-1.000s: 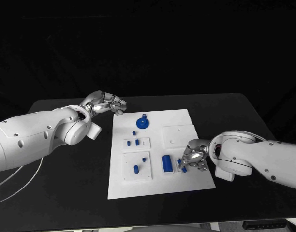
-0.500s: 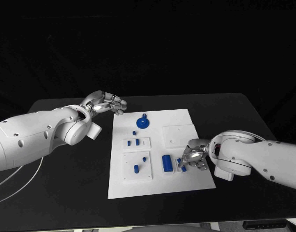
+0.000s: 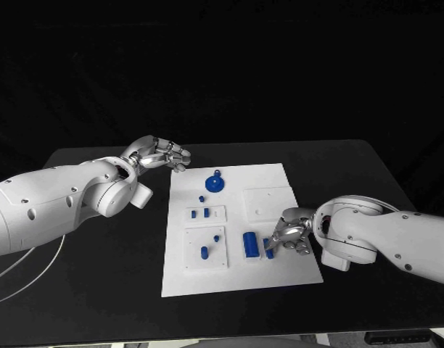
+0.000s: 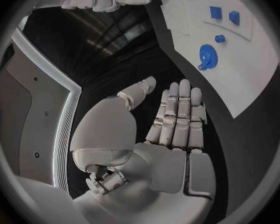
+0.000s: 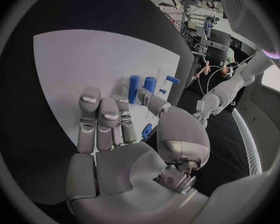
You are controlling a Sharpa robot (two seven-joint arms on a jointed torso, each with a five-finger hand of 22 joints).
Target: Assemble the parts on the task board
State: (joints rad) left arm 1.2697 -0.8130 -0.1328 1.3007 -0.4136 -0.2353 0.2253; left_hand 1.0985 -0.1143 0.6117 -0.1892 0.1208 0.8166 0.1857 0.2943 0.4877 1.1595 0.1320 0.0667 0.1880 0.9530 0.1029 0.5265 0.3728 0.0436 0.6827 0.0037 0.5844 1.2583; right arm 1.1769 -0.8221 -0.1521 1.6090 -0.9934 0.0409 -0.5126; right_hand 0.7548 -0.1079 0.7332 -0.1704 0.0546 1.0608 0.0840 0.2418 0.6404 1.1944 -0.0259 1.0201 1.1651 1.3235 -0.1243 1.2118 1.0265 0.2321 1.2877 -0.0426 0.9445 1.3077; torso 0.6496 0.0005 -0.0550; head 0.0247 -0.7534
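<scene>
On my head view almost nothing has changed over the last second. My left hand (image 3: 159,154) still hangs over the black table (image 3: 96,246) just off the far left corner of the task board (image 3: 274,279), where it was before; through the left wrist view its fingers (image 4: 177,119) lie straight and side by side, thumb apart, with nothing in them. My right hand (image 3: 290,235) stays low over the near right part of the board. The one small difference I can make out is there: the small blue part (image 3: 269,254) at its fingertips now sits a touch closer to the tall blue block (image 3: 250,244) than it did a second ago, and the hand has shifted slightly with it. The right wrist view shows a blue part (image 5: 147,130) between the thumb and the fingers, but not pinched, with the fingers (image 5: 101,119) curled above the board. The rest of the parts sit unchanged: the round blue disc with its little tab (image 3: 214,184) near the far edge, a small blue piece (image 3: 202,199) just nearer than it, two pieces (image 3: 200,213) in the raised square on the left side, and two more (image 3: 210,245) in the larger square nearer to me.
</scene>
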